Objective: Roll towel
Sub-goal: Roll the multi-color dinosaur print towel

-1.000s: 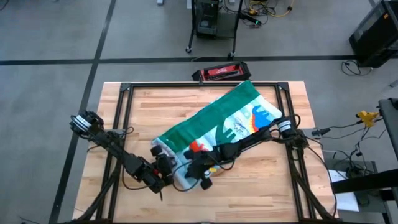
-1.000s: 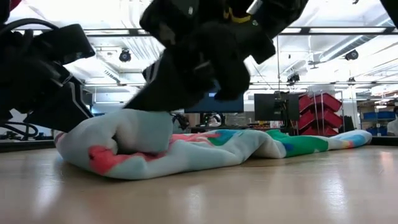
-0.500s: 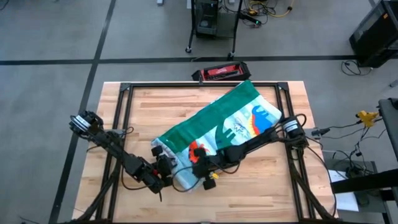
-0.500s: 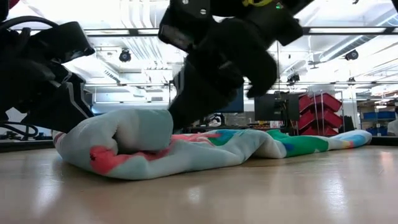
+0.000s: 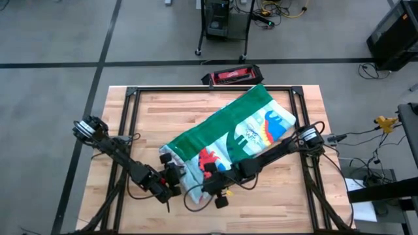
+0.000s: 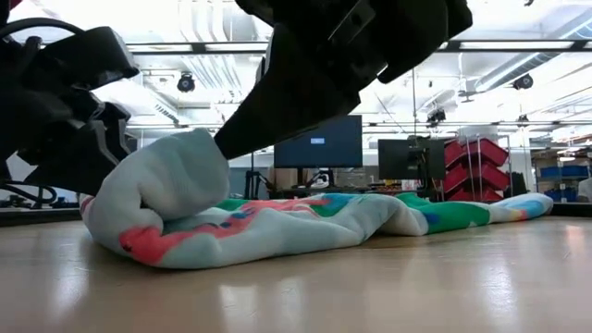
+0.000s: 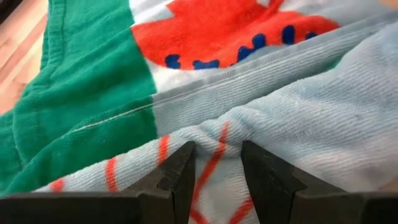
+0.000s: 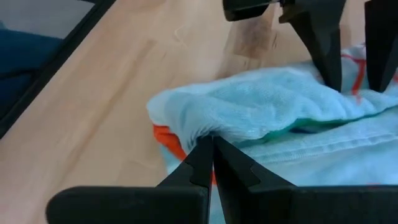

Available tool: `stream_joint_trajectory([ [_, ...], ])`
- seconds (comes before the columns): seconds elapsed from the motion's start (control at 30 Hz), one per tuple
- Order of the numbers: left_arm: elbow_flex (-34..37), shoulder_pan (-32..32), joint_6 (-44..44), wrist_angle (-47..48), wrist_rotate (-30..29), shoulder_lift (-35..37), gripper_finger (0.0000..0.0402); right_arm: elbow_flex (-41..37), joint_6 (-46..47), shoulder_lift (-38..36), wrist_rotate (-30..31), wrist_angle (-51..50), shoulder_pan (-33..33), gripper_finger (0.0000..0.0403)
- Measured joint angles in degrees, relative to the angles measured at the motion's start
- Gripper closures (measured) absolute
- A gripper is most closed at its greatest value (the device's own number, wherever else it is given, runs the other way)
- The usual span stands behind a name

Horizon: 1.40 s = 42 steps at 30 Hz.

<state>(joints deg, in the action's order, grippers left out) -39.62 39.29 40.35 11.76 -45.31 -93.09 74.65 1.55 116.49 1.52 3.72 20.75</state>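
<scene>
Left gripper point(image 5: 175, 185) sits low in the lower left part of the high view, at the near end of the big soft towel point(image 5: 243, 126) with its pale striped face, red, green and blue dinosaurs and green border. Its two dark fingers point(image 7: 180, 177) are partly apart and squeeze a small fold of the pale cloth between them, as the left wrist view shows. In the low view this gripper point(image 6: 81, 148) is the dark shape at the left edge, right behind the bunched end of the towel point(image 6: 277, 222).

Just to the right of it in the high view, the right gripper point(image 5: 210, 187) reaches in from the right side. Its fingers point(image 8: 202, 163) are pressed tight together and pinch a bit of the towel's edge point(image 8: 261, 106), where the cloth is lifted into a soft hump. In the low view that hump point(image 6: 171, 180) stands up at the left, and the rest of the cloth lies flat, running off to the right.

The towel lies slanted across the light wooden bench point(image 5: 163, 108), from the lower middle up to the upper right. A flat red and black case point(image 5: 232, 76) lies on the floor just past the far edge of the bench.
</scene>
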Motion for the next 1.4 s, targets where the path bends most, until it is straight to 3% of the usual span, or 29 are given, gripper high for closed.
stream_joint_trajectory([
  [0.23,0.00,0.00,-2.07,-0.34,-0.21,0.49,0.0283,0.02,-0.07,1.51,-0.10,3.55,-1.06,0.0403],
  [0.4,0.00,0.02,-1.91,-0.48,-0.21,0.49,0.0283,0.28,-0.13,5.01,-4.86,10.16,-2.04,0.0403],
  [0.67,0.00,-0.14,-2.59,-0.25,-0.63,0.58,0.0283,0.35,0.46,5.33,-14.59,8.98,-2.53,0.0403],
  [1.03,0.00,-0.43,-3.42,-0.09,-2.14,1.36,0.0283,0.48,2.34,5.11,-15.78,0.58,-2.88,0.0403],
  [1.23,-0.04,-1.12,-3.86,0.76,-2.22,1.36,0.0283,0.48,1.82,5.11,-23.60,1.20,-2.84,0.0403],
  [1.4,-0.04,-2.15,-3.85,1.17,-2.29,1.36,0.0283,0.48,0.92,5.11,-26.23,0.72,-3.11,0.0403],
])
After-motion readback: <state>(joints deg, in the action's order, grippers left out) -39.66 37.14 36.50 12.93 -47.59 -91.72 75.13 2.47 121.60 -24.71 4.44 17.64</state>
